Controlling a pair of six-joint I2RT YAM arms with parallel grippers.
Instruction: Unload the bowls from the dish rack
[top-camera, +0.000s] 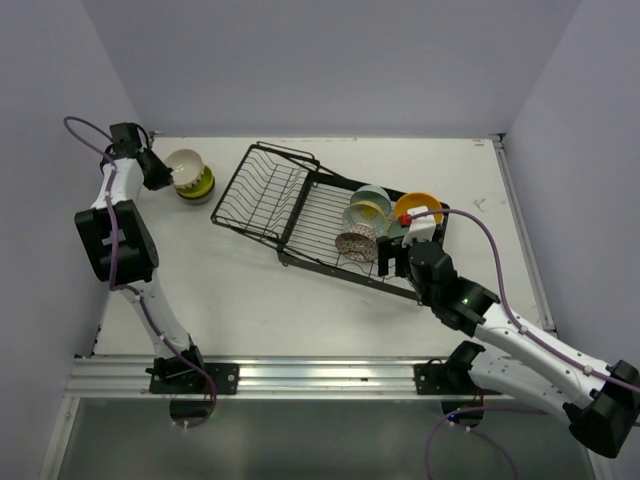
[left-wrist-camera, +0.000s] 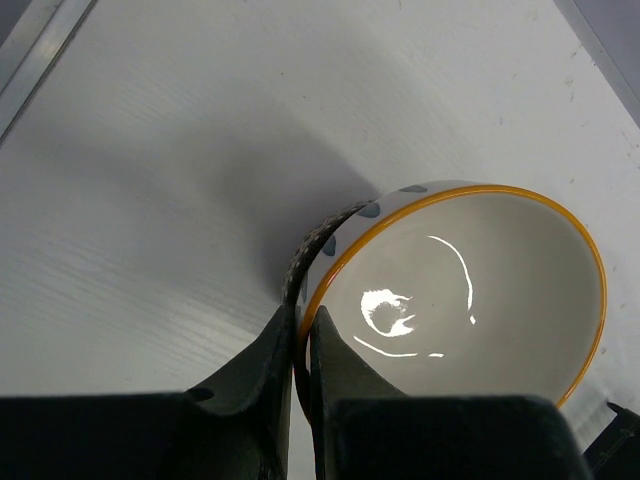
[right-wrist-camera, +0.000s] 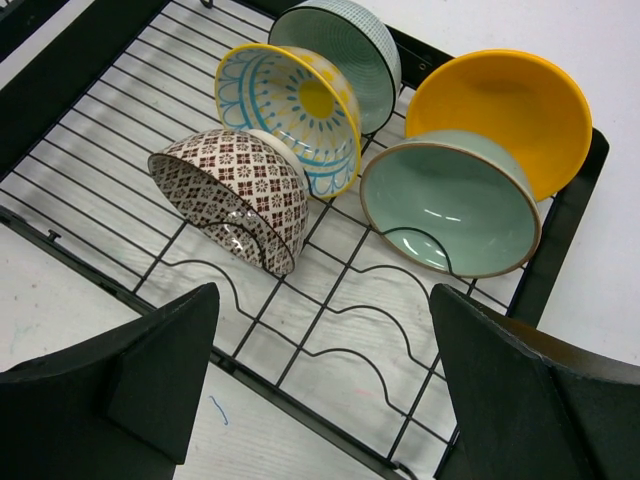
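Note:
The black wire dish rack (top-camera: 270, 195) lies mid-table. Its flat section (right-wrist-camera: 330, 300) holds several bowls on edge: brown-patterned (right-wrist-camera: 235, 190), cream with blue and yellow pattern (right-wrist-camera: 290, 105), teal ribbed (right-wrist-camera: 350, 40), pale teal (right-wrist-camera: 450, 205) and orange-yellow (right-wrist-camera: 500, 105). My right gripper (top-camera: 393, 262) is open and empty, just above the rack's near edge, short of the bowls (right-wrist-camera: 322, 295). My left gripper (top-camera: 162, 172) is shut (left-wrist-camera: 303, 325) on the rim of a cream bowl with an orange rim (left-wrist-camera: 470, 290). That bowl (top-camera: 185, 164) sits over a yellow-green bowl (top-camera: 203, 184); a dark striped rim (left-wrist-camera: 312, 240) shows beneath it.
The rack's basket section (top-camera: 262, 190) with raised sides stands to the left of the flat one. The table's back wall and left wall are close to the left arm. A metal rail (top-camera: 300, 375) runs along the near edge.

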